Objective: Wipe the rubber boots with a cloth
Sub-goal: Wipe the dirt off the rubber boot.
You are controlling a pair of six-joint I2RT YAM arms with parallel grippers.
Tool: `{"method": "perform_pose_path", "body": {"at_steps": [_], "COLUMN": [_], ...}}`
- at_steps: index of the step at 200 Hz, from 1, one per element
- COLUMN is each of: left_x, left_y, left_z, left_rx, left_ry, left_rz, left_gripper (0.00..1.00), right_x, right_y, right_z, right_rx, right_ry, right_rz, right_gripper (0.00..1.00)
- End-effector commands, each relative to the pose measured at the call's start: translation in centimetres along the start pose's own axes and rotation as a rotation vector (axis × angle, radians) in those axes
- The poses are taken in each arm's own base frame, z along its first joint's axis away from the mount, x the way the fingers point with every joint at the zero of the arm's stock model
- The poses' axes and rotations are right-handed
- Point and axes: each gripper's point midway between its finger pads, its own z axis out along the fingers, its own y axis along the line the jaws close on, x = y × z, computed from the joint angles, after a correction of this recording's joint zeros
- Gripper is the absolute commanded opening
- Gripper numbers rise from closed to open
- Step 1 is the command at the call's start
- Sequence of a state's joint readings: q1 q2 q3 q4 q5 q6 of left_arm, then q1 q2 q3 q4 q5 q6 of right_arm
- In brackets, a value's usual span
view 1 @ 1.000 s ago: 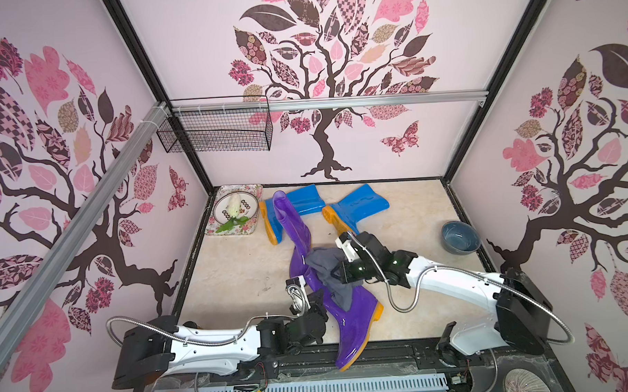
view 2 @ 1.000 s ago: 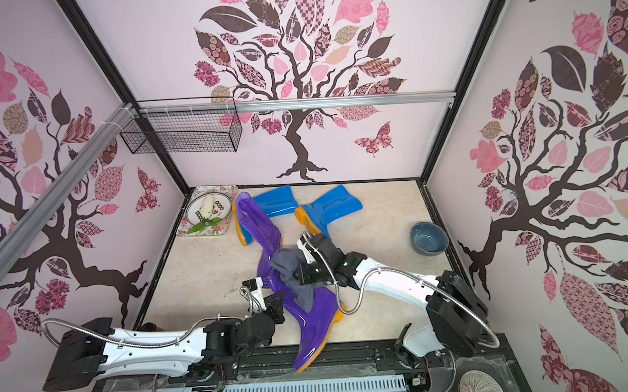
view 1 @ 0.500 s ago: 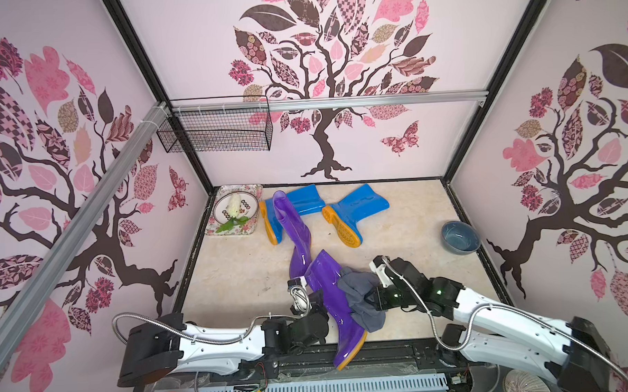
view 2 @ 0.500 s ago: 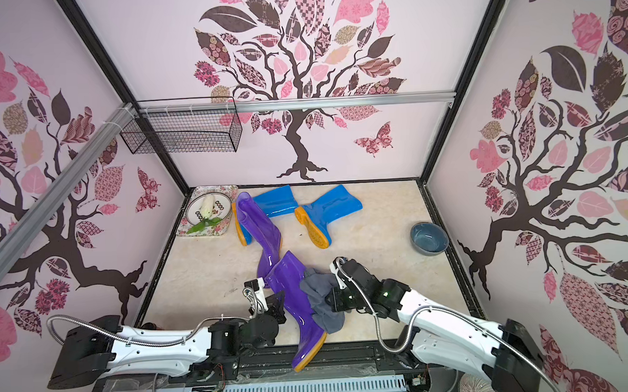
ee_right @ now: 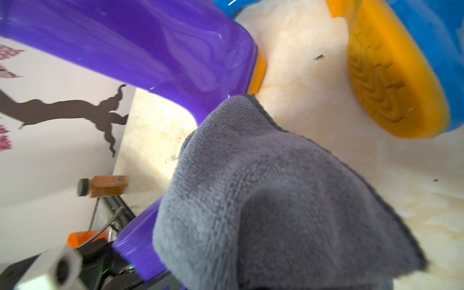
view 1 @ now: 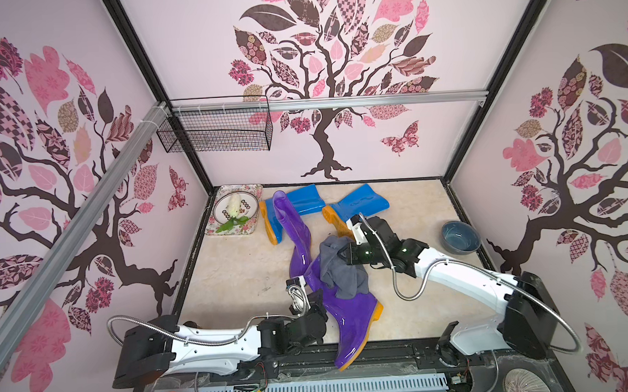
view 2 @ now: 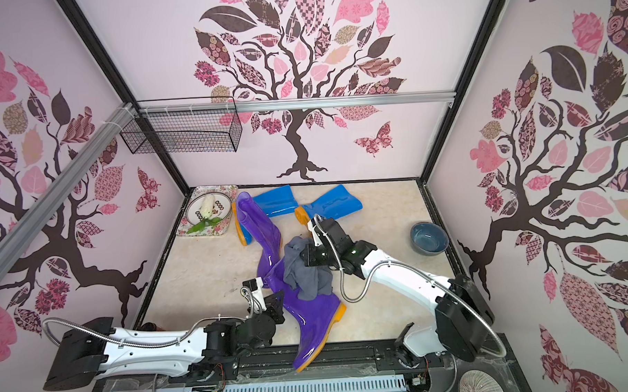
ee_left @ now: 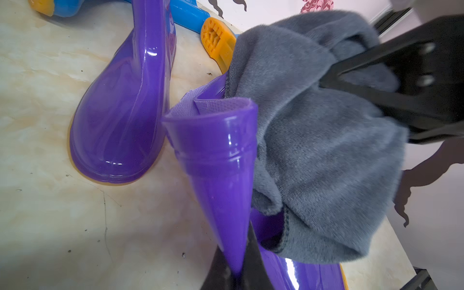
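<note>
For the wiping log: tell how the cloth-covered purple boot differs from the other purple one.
The near purple boot has its rim pinched in the left claw; the far purple boot is free. The cloth, held by the right claw, drapes over the near purple boot; the far purple boot is bare. The near purple boot is tilted, toe overhanging the table; the far purple boot rests sole-down. Both are glossy purple with orange-yellow soles.

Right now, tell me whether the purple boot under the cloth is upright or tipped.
Tipped: the purple boot lies on its side in both top views, left gripper shut on its rim.
</note>
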State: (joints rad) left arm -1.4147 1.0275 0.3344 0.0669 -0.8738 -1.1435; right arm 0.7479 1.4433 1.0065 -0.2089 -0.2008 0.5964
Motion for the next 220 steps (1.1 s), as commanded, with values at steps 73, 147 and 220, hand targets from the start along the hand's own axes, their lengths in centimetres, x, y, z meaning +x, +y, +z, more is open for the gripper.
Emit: {"method": "perform_pose_path", "body": {"at_steps": [73,147,220], "left_x": [-1.3,-1.2,-1.0], "left_y": [-0.1,-0.7,-0.5], "left_z": [-0.5,-0.1,-0.2], "left_rx": [-0.003,-0.009,-0.010], "left_ry": [-0.044,-0.043,-0.031], "left_rz": [-0.025,-0.013,-0.005], "left_gripper": [0.00,0.00,0.00], "right_x": [11.6,12.1,13.6], "right_y": [-10.8,-5.7,-16.7], "right_z": [-7.3,-8.6,-5.3], "right_rx": [0.346,0.077,0.488], "right_ry": [0.155,0.148,0.044], "right_rz": [0.015,0.137,0.200], "right_gripper": [0.00,0.00,0.00]}}
